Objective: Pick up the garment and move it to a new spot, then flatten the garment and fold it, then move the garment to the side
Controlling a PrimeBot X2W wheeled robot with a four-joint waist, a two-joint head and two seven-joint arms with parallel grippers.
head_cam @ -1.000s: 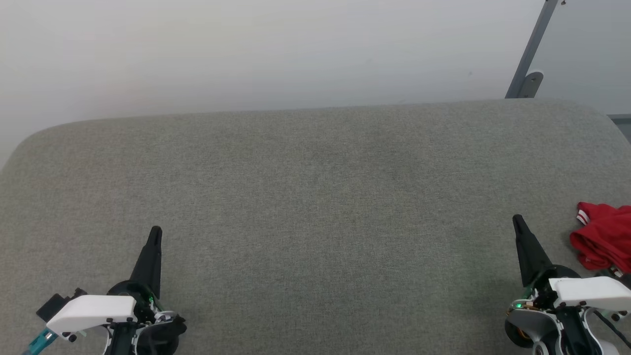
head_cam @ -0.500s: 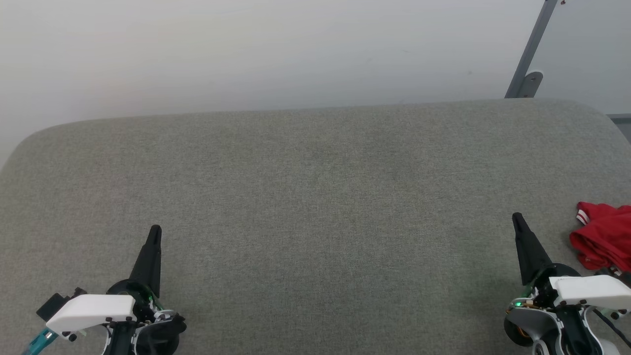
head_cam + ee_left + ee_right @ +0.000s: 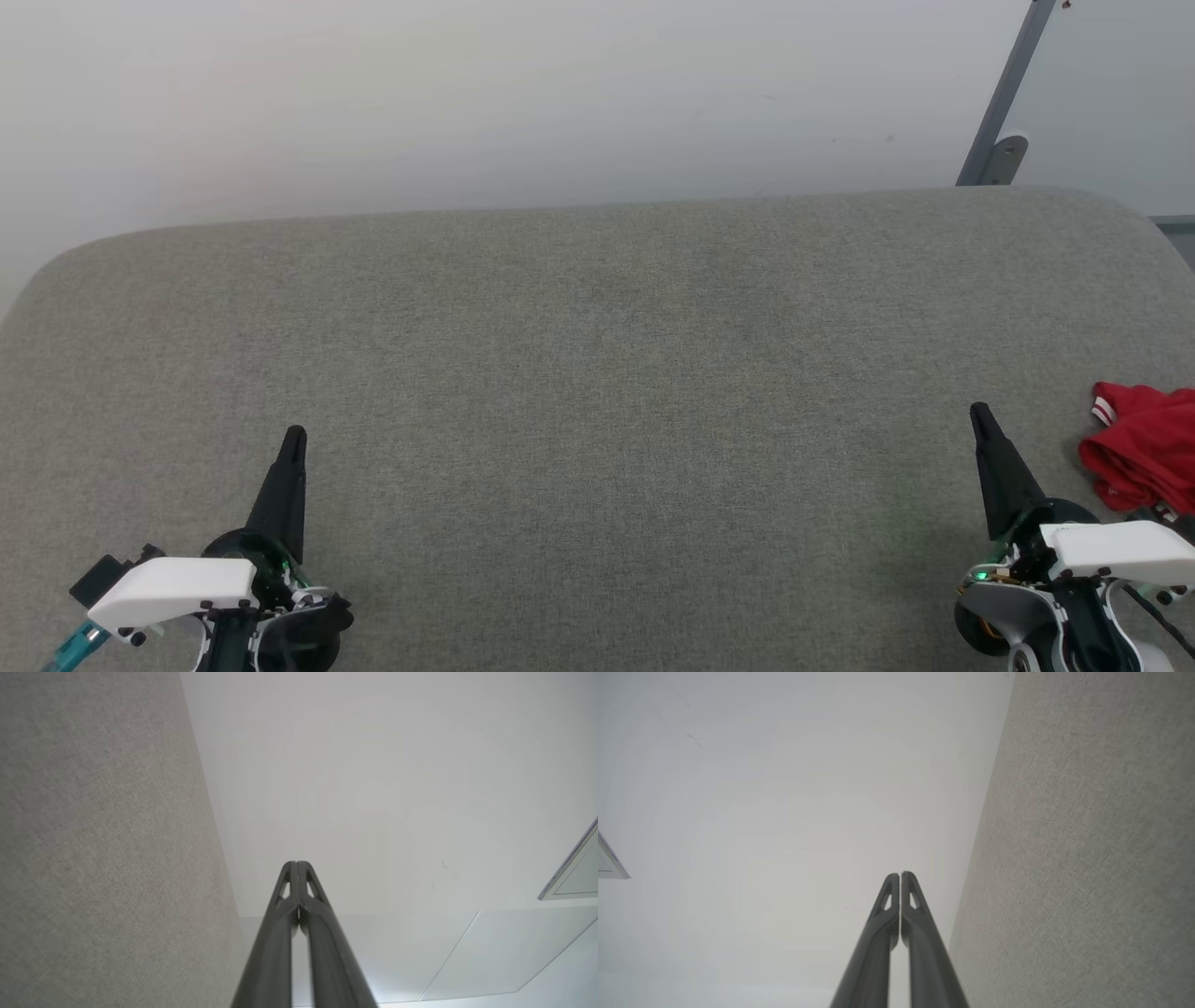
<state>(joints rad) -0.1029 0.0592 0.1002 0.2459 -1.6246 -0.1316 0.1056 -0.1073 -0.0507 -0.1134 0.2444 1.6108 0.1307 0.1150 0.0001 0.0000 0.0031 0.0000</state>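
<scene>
The garment [image 3: 1144, 453], a crumpled red heap with a striped trim edge, lies at the right edge of the head view on the grey fabric surface [image 3: 597, 373]; part of it runs out of frame. My right gripper [image 3: 980, 413] is shut and empty, a little to the left of the garment and not touching it. At the lower left my left gripper [image 3: 295, 435] is shut and empty, far from the garment. In the wrist views each pair of fingers is pressed together: left gripper [image 3: 296, 864], right gripper [image 3: 900, 875].
The padded grey surface has rounded far corners and ends at a pale wall [image 3: 523, 93]. A grey metal bracket [image 3: 1004, 140] leans at the back right, just behind the surface's edge.
The whole head view stayed practically the same. Both grippers and the garment stay where they were.
</scene>
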